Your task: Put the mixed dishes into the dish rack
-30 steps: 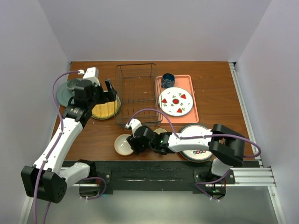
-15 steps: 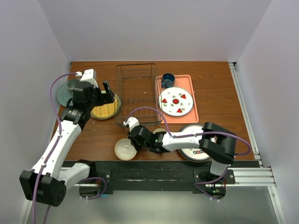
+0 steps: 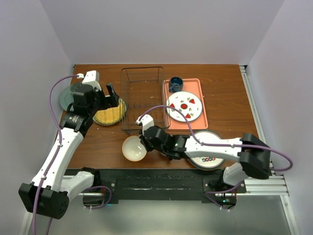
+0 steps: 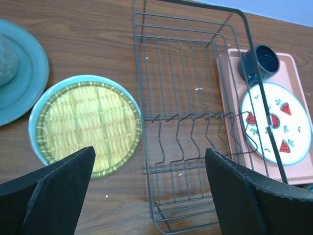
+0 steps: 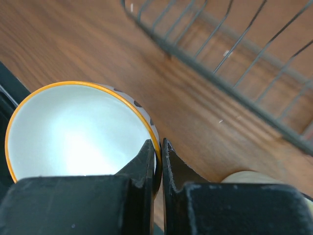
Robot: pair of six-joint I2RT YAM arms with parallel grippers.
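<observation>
Wood table (image 3: 225, 98), arms mounted on its near edge. The dish rack (image 3: 143, 78) sits mid-table toward the far side, flat, open top up, long axis running near to far. A pink tray (image 3: 193, 84) just right of it carries a strawberry plate (image 3: 184, 106) and a dark blue cup (image 3: 176, 84). A teal-rimmed plate (image 3: 210, 159) lies flat at near right, partly under the right arm. The yellow textured plate (image 3: 110, 113) lies flat just left of the rack, and another teal plate (image 3: 67, 100) lies at far left. The left gripper (image 3: 111, 95) hangs over the yellow plate's far-right edge by the rack, jaws spread wide, released. The right gripper (image 3: 145, 144) reaches left along the near side and is clenched on the right-hand rim of the cream bowl (image 3: 133, 149). The wrist view shows the rim pinched between the fingers (image 5: 145, 164), one inside, one outside. The bowl is near of the rack's near-left corner, mouth facing up. It's round, so no long axis. It is lifted off the table.
</observation>
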